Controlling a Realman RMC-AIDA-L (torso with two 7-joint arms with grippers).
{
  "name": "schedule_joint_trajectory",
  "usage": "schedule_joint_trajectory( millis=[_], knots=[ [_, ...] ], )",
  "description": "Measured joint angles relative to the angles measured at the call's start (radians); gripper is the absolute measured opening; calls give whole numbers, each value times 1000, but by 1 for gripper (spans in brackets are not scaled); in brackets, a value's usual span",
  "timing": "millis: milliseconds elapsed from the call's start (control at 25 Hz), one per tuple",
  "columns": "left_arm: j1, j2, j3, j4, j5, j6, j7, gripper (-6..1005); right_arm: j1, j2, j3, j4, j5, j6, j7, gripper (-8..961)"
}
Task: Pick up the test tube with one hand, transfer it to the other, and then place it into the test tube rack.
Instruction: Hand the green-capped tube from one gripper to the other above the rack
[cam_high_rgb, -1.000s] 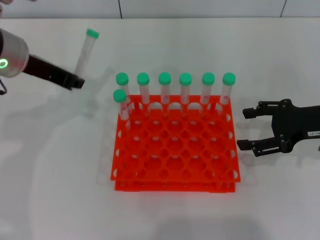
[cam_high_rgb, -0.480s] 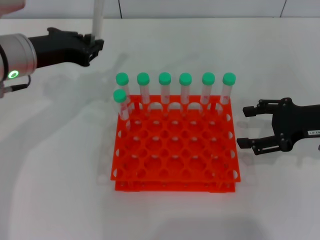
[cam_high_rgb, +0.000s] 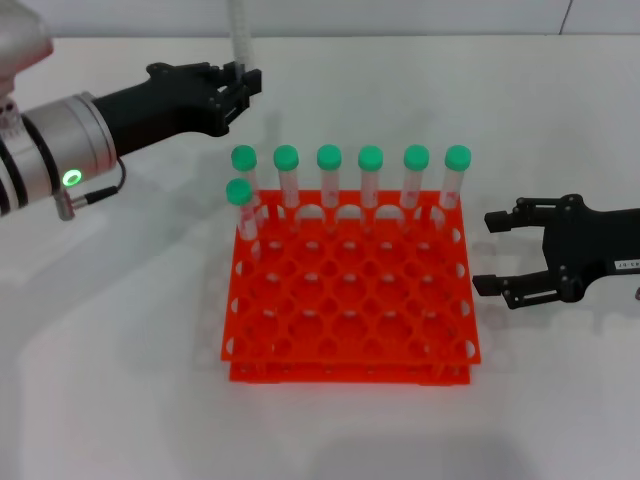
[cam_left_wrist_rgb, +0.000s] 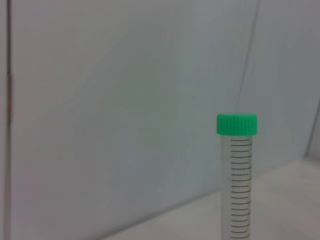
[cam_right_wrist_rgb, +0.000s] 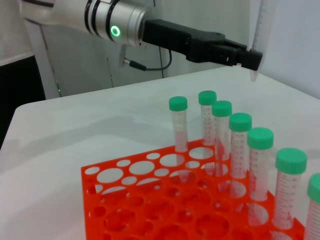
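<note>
The unlabelled black two-fingered left gripper, on its silver-white arm with the green light ring, was raised beyond the rack's far-left corner, clamped on the lower end of the slim clear plastic test tube. The tube stood upright, rising above the gripper; its round green cap showed in the left wrist view. The square orange-red plastic test tube rack sat mid-table, holding seven green-capped tubes. The labelled black right gripper lay just beside the rack's right side, spread wide and empty.
</note>
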Motion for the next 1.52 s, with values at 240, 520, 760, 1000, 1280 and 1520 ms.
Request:
schedule_joint_trajectory(
  millis=[240,520,760,1000,1280,1520],
  knots=[
    [-2,10,-65,-109,-168,195,143,193,0,0,0,13,8,0,-11,842],
    [-88,98,-106,-274,-137,419,108,194,-6,-1,0,24,11,0,-28,842],
    [-165,133,-111,-309,19,476,10,194,-10,0,0,24,12,-5,-33,842],
    [-206,142,-112,-299,121,503,-6,194,-23,0,0,31,29,-7,-51,842],
    [-244,142,-112,-285,258,494,-7,194,-23,0,0,38,37,-10,-59,842],
    [-295,133,-112,-288,355,480,-16,194,-26,0,0,38,38,-11,-60,842]
  ],
)
